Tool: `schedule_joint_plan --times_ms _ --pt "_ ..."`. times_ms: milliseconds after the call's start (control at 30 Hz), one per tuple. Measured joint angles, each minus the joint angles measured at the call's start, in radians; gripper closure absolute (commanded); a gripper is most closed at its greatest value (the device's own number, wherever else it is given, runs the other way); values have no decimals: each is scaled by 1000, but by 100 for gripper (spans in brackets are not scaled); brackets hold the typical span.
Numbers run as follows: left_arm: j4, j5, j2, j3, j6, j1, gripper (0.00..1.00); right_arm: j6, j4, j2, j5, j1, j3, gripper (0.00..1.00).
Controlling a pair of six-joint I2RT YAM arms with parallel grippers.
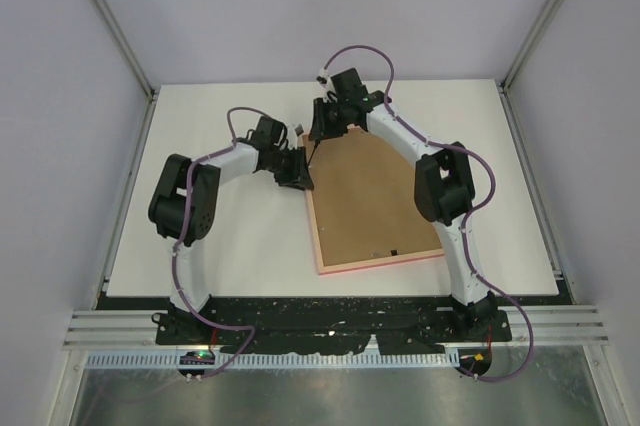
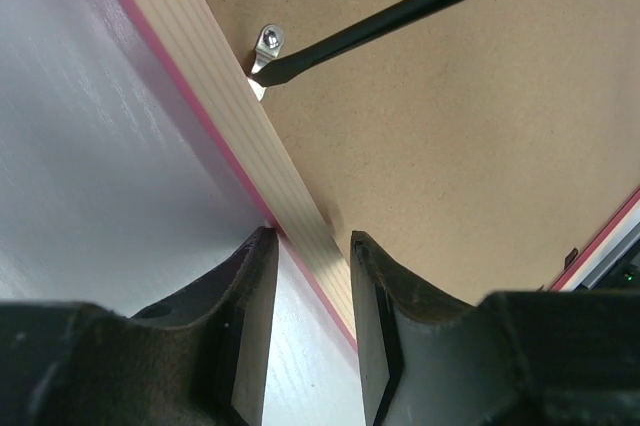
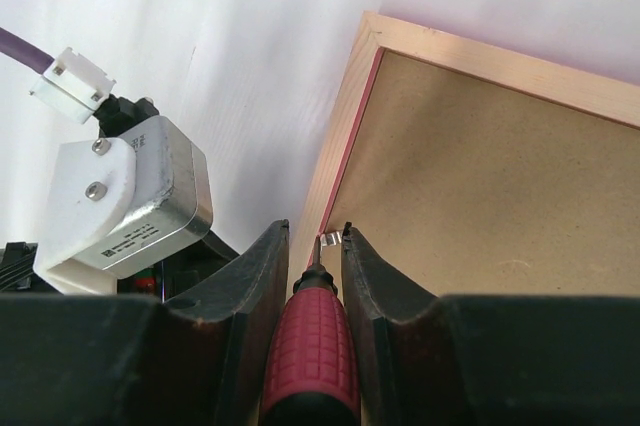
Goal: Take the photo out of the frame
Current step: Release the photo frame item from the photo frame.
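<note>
The pink frame (image 1: 380,263) lies face down on the table, and its brown backing board (image 1: 365,196) covers the photo. My right gripper (image 3: 315,231) is shut on a red-handled screwdriver (image 3: 312,346). The black shaft (image 2: 400,21) reaches down to a small metal clip (image 2: 266,46) on the frame's left rim (image 2: 200,46). My left gripper (image 2: 310,238) is open. Its fingers straddle that same rim nearer the camera, with a gap on both sides. From above, both grippers (image 1: 300,181) (image 1: 322,131) meet at the frame's far left corner.
The white table (image 1: 220,246) extends left of the frame. My left wrist's silver camera housing (image 3: 130,196) sits close to the right gripper. Grey walls enclose the table on three sides, and both arm bases stand at the near edge.
</note>
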Motion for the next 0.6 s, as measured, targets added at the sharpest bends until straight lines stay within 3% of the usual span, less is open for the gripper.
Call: schedule_joint_plan --times_ms 200,600 --pt "-2 -3 11 11 -1 -6 71 0 0 11 15 0 3 92" --pt "-34 -57 11 35 -5 -19 80 0 17 16 50 4 3 92"
